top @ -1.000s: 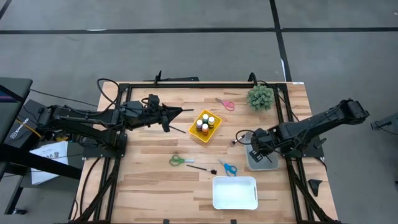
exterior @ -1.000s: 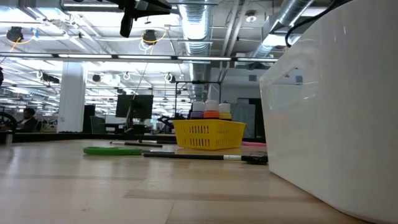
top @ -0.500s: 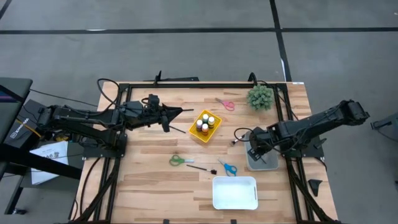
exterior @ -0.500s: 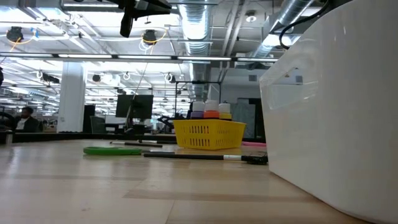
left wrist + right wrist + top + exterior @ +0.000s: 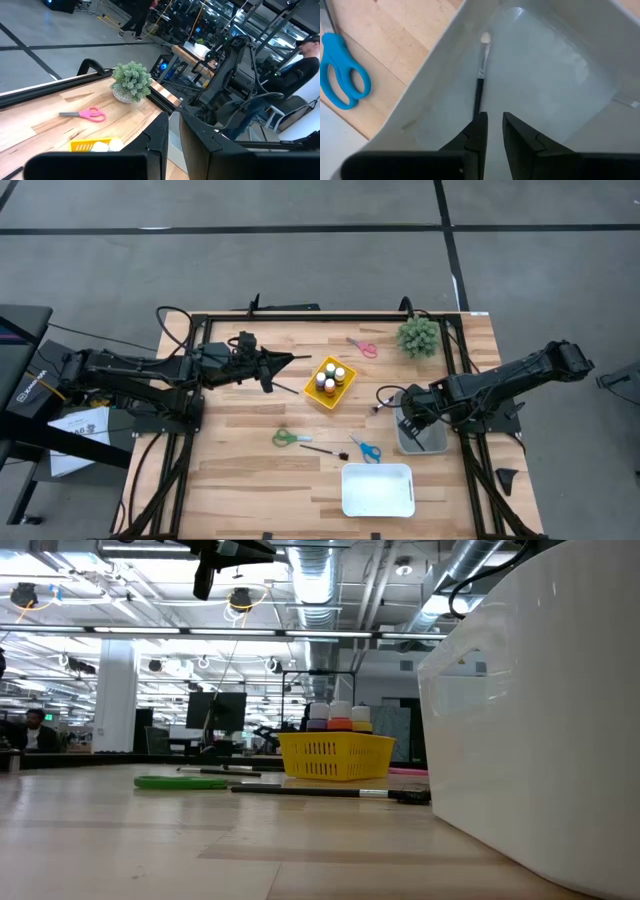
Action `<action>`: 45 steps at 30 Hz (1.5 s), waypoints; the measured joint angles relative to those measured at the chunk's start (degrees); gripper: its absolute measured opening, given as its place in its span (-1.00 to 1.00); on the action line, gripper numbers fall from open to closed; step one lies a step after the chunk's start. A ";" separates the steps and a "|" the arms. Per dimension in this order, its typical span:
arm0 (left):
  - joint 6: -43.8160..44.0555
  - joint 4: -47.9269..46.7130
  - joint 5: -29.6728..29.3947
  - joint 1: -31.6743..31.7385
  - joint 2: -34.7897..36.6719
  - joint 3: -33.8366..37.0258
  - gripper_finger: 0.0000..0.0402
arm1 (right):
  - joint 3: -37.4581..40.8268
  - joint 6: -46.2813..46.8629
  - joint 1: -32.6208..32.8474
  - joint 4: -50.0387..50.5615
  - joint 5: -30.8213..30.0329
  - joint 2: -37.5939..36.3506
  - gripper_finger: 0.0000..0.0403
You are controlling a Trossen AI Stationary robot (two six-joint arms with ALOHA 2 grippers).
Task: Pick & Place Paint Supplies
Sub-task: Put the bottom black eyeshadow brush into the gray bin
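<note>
Brush (image 5: pixel 480 80) lies in the grey bin (image 5: pixel 555 70), right gripper (image 5: pixel 491 131) just above it, fingers narrowly parted, holding nothing. High view: left gripper (image 5: pixel 290 360) waits near the basket (image 5: pixel 330 383), grip unclear. Next probably the brush (image 5: pixel 322 450) on the table.

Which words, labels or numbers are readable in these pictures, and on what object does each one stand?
White lettering on the black stand left of the table: too small to read.
Print on the white paper beside that stand: too small to read.
No other text shows in any view.
</note>
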State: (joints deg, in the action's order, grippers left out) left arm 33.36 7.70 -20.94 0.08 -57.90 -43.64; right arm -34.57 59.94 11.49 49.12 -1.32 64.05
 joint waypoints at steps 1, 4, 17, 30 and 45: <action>0.02 0.00 0.76 0.00 0.01 0.00 -0.80 | -0.02 0.00 -0.01 -0.05 0.08 -0.09 -0.72; -0.08 -0.08 4.66 0.00 0.00 0.00 -0.80 | -0.04 -0.59 -0.01 -0.76 1.41 -1.46 -0.72; -9.38 -4.45 7.07 -1.16 -0.01 0.00 -0.73 | -0.08 -0.57 -0.56 -18.84 -6.52 -19.15 -0.72; -15.44 -16.39 -4.67 0.85 -1.32 -5.36 -0.14 | -0.08 -6.04 -7.69 -35.39 -11.47 -31.08 -0.72; -45.67 -30.62 3.67 8.56 -8.66 -5.38 -0.13 | -0.06 -10.47 -10.54 -40.23 -9.22 -31.93 -0.72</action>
State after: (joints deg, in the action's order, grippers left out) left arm -12.31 -22.91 -17.27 8.63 -66.56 -49.02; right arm -34.63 49.47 0.95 8.90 -10.54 32.12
